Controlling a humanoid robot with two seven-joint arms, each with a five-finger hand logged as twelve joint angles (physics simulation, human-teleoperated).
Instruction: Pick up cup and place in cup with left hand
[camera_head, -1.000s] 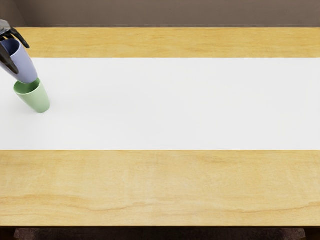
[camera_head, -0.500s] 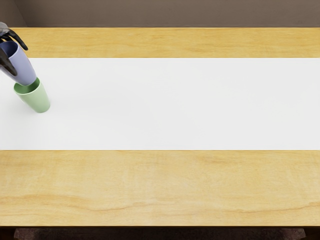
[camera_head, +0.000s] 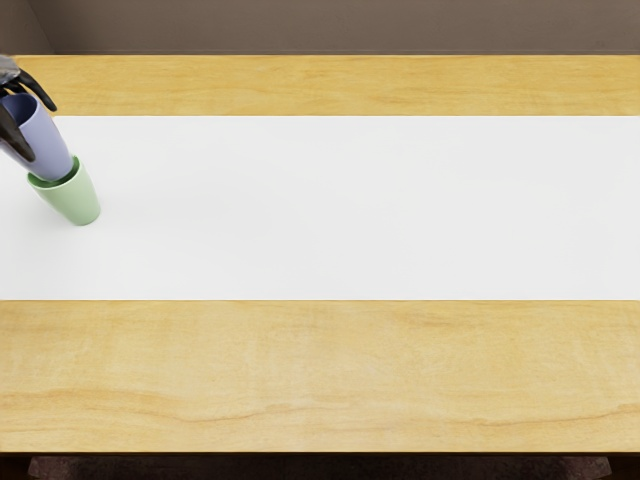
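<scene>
Left hand (camera_head: 11, 76): clamped on blue cup (camera_head: 44, 140) | Blue cup: below palm, base at mouth of green cup (camera_head: 74, 201), entry depth unclear | Green cup: farther below hand | Handling: centre base, align walls, lower gently, release once seated.

wooden table (camera_head: 320, 370) | white strip (camera_head: 350, 210) across it | green cup (camera_head: 78, 204) on strip

Indoors, simulated, kind unclear: wooden table (camera_head: 320, 370), brown wall (camera_head: 350, 25).
</scene>
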